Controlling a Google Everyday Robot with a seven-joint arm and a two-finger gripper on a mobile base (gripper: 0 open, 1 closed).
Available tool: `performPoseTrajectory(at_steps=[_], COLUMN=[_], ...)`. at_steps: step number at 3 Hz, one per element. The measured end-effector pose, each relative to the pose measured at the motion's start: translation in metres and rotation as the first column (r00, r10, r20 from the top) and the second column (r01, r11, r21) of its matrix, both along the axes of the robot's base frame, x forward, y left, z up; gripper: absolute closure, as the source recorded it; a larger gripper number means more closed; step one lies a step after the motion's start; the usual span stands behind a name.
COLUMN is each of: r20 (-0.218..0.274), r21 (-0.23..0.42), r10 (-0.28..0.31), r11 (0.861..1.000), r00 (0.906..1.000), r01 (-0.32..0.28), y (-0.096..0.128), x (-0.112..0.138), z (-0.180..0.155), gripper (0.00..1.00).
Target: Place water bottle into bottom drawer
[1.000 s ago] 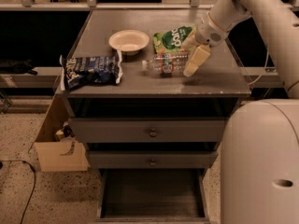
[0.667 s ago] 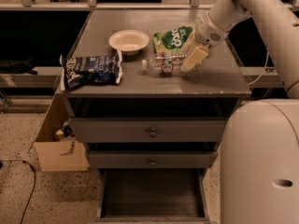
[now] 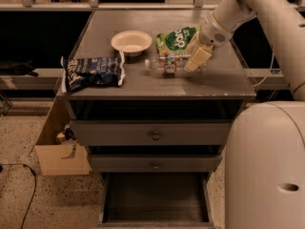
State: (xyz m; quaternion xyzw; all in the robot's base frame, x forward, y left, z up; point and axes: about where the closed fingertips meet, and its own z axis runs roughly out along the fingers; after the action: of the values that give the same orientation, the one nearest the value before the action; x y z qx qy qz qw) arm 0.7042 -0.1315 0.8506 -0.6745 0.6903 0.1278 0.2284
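Note:
The water bottle (image 3: pixel 167 64) lies on its side on the grey cabinet top (image 3: pixel 143 87), white cap pointing left, a red-green label band round its middle. My gripper (image 3: pixel 197 58) hangs from the arm at the upper right and sits over the bottle's right end, covering that part. The bottom drawer (image 3: pixel 155 199) is pulled out at the foot of the cabinet, and its dark floor is bare.
A white bowl (image 3: pixel 131 42) and a green chip bag (image 3: pixel 177 38) lie behind the bottle. A dark blue chip bag (image 3: pixel 93 70) lies at the left front edge. Two upper drawers (image 3: pixel 152 135) with knobs are closed. A cardboard box (image 3: pixel 57 149) stands left; my white base (image 3: pixel 267 166) stands right.
My gripper has closed over the bottle's right end. The bottle, the bags and the bowl have not moved.

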Motion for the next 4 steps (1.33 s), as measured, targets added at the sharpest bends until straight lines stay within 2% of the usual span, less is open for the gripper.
performPoseTrajectory(at_steps=[1,2,3,4], r20=[0.000,0.006,0.011,0.042], r21=[0.000,-0.022,-0.046,-0.079], r10=[0.000,-0.022,-0.084,-0.146], r11=[1.000,0.999,0.995,0.986], r00=[1.0000,0.9997,0.9964,0.9884], r01=[0.000,0.022,0.085,0.149], y=[0.000,-0.004,-0.017,-0.039], x=[0.000,-0.002,-0.018,-0.047], z=[0.000,0.014,0.051,0.095], gripper=[1.00,1.00,1.00,1.00])
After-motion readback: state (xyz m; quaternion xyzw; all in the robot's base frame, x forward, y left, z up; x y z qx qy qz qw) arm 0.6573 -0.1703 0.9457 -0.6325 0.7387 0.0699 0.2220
